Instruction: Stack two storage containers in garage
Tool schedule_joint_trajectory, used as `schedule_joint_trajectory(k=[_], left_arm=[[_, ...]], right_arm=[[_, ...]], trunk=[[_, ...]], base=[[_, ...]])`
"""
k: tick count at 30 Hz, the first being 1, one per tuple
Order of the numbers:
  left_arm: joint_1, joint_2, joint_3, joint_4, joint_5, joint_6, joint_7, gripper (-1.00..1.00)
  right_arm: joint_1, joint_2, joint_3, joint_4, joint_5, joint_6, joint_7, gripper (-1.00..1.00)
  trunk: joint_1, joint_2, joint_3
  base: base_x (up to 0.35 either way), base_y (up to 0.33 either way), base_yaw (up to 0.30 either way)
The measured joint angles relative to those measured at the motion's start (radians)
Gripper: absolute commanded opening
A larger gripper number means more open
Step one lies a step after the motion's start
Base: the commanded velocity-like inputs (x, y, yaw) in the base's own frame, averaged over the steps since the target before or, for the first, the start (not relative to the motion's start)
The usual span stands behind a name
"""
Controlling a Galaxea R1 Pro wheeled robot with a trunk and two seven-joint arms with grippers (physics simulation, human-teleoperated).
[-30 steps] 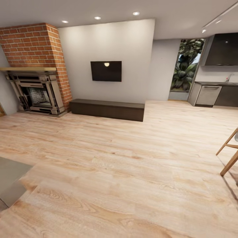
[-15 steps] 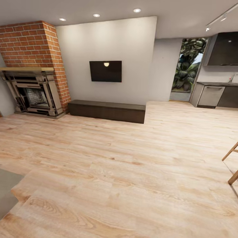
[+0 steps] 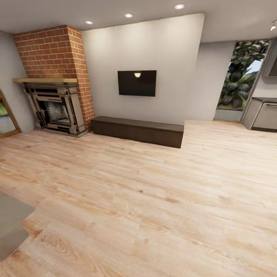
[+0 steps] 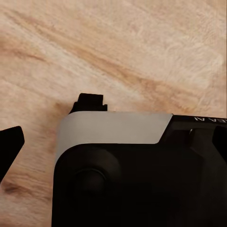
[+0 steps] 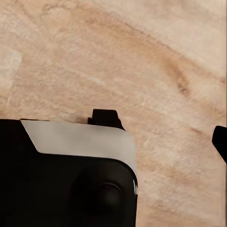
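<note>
- Head view: the living room's light wood-plank floor [image 3: 154, 200] runs to a red-brick fireplace [image 3: 57, 77] at upper left, with a black wall screen [image 3: 137, 83] above a low dark bench [image 3: 138, 130] at centre. No storage container is seen here. Judged step: searching; next, turn the base to locate one.
- Left wrist view: left gripper [image 4: 52, 127] spread apart, empty, over planks.
- Right wrist view: right gripper [image 5: 163, 130] likewise released, empty.
</note>
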State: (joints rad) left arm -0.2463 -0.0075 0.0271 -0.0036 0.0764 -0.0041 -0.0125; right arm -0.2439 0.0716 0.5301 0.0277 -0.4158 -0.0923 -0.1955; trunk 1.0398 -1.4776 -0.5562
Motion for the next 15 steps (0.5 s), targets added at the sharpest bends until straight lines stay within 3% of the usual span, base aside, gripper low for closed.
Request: schedule_joint_trajectory(k=[15], left_arm=[[0.000, 0.000, 0.000, 0.000, 0.000, 0.000, 0.000, 1.00]], right_arm=[[0.000, 0.000, 0.000, 0.000, 0.001, 0.000, 0.000, 1.00]], trunk=[[0.000, 0.000, 0.000]], base=[[0.323, 0.000, 0.269]])
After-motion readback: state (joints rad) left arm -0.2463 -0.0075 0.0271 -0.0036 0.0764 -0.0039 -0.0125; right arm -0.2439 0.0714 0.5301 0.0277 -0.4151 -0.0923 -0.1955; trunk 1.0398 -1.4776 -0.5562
